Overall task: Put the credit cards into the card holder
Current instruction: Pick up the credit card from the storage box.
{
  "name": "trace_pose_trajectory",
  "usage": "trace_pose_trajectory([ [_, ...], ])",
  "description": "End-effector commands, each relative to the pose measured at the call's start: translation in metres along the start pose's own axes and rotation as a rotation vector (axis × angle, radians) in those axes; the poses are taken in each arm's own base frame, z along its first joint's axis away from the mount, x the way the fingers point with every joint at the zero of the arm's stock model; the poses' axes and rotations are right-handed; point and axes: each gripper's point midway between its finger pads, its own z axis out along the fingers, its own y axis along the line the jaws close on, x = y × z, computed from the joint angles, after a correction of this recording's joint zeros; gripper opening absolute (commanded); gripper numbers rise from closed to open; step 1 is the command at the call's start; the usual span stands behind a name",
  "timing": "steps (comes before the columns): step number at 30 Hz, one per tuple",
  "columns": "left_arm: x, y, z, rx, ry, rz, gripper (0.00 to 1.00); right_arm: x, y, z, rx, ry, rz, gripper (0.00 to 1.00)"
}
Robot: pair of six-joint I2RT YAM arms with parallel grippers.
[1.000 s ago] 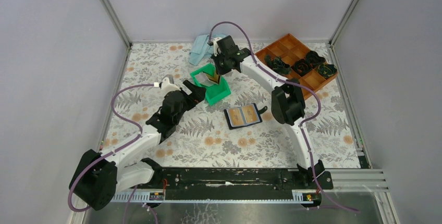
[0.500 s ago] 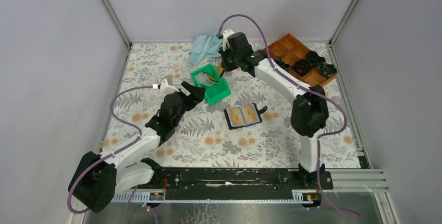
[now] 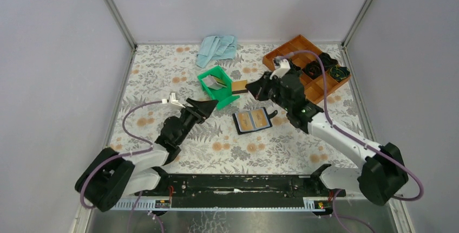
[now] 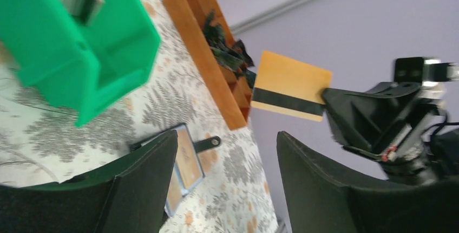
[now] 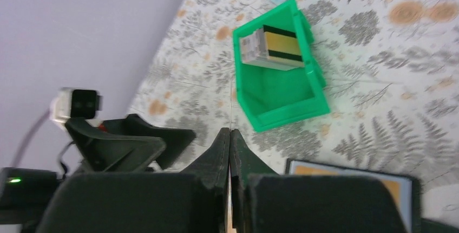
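A: Entries, largest first?

B: Worktop (image 3: pixel 162 76), fern print. Brown tray (image 3: pixel 297 45), behind the right claw (image 3: pixel 248 87), beside its wrist. Green bin (image 3: pixel 227 98), just ahead of that claw's tips and just beyond the left claw (image 3: pixel 207 107).

A: The task's things?

B: Card holder (image 3: pixel 236 122), lying open on the worktop, below and on the near side of the right claw's tips, with two cards (image 3: pixel 246 121) seated in it. A stack of credit cards (image 5: pixel 273 46) stands inside the bin. One held card (image 4: pixel 290 85) hangs in the air at the right claw's tips.

A: Claw states?

B: Right claw closed on the held card's short edge. Left claw spread wide, empty.

A: Handling?

B: By my judgement it is light, thin, stiff and slick-faced. An edge pinch suits it, since the free length can slide into a slot. A slack pinch may let it pivot.

A: View differences?

B: Left wrist best shows the card's face, tan with a black stripe, and how little of it sits in the grip. Right wrist shows it only edge-on, a thin line between shut fingers (image 5: pixel 216 160), yet gives the clearest look at the bin's stack. Top view and left wrist both show the holder and the right claw apart.
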Motion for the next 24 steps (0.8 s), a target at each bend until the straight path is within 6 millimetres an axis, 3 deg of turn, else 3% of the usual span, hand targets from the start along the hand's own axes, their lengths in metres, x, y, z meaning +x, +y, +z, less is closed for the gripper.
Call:
trace_pose_trajectory([
  [1, 0.003, -0.068, -0.011, 0.314, 0.005, -0.057, 0.73, -0.025, 0.030, -0.028, -0.152, -0.211, 0.276, 0.00],
  [8, 0.027, -0.093, -0.015, 0.438, 0.071, -0.057, 0.72, -0.008, 0.014, -0.066, -0.147, -0.345, 0.449, 0.00],
  [13, 0.043, -0.089, -0.010, 0.432, 0.120, -0.066, 0.71, -0.003, -0.001, -0.084, -0.149, -0.445, 0.534, 0.00],
  [24, 0.065, -0.095, 0.013, 0.439, 0.179, -0.081, 0.71, 0.011, -0.007, -0.086, -0.158, -0.491, 0.604, 0.00],
])
